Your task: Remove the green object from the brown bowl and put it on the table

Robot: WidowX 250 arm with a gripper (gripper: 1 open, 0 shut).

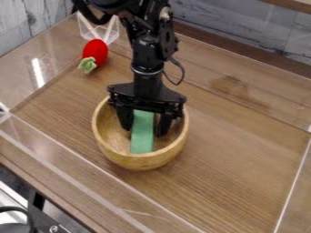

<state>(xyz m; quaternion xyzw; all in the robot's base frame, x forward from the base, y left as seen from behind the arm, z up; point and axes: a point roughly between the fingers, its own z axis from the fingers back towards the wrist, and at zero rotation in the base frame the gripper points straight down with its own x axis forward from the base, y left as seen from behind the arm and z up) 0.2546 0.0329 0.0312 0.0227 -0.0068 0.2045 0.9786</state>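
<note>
Straddling the green object in the brown bowl, gripper closed, holding it

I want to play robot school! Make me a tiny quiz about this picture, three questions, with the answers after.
1. True or false: the green block lies inside the wooden bowl.
2. The gripper is: A) closed, a finger on each side of the block's far end, B) shut on the red toy, C) out of view.
3. What sits on the table behind the bowl, to the left in the picture?

Key: 1 true; 2 A; 3 the red toy with a green tip.
</note>
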